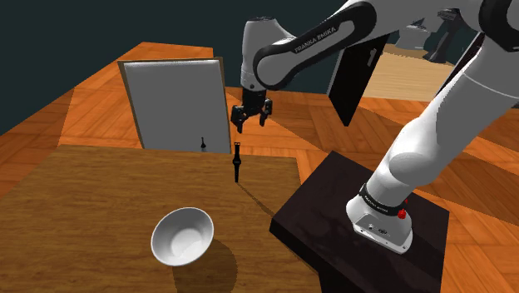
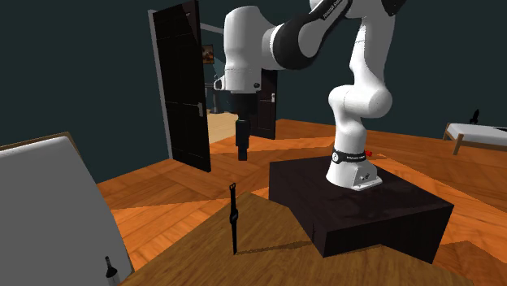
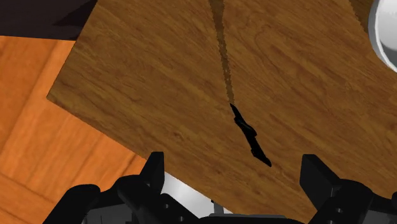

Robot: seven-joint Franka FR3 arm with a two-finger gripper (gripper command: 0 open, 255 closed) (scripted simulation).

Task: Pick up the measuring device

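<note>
**Asker:** Where is the measuring device?

**Observer:** It looks like a slim black wristwatch (image 1: 237, 162), standing on end near the far edge of the wooden table (image 1: 100, 191), just left of centre in the shoulder view. In the second exterior view it is low and a little left of the middle, upright, with a thin shadow on the wood.

**Asker:** And the gripper?

**Observer:** The gripper (image 1: 251, 115) hangs roughly above the watch and clear of it, in the upper middle of the shoulder view. Its fingers (image 3: 156, 170) stand wide apart and hold nothing. In the wrist view the watch lies beyond them, within the gap and untouched.

**Asker:** How would the watch handle?

**Observer:** It is probably light. It balances on a narrow end, so a nudge could tip it. The strap likely flexes, and the thicker case at mid-height is likely the stiff part. That case seems the best place to close on, across its narrow width, coming straight down.

**Asker:** Is anything in the way?

**Observer:** No. The white bowl (image 1: 182, 236) sits at the lower left of the shoulder view, well apart from the watch. A white panel (image 1: 179, 104) stands behind the table.
</note>
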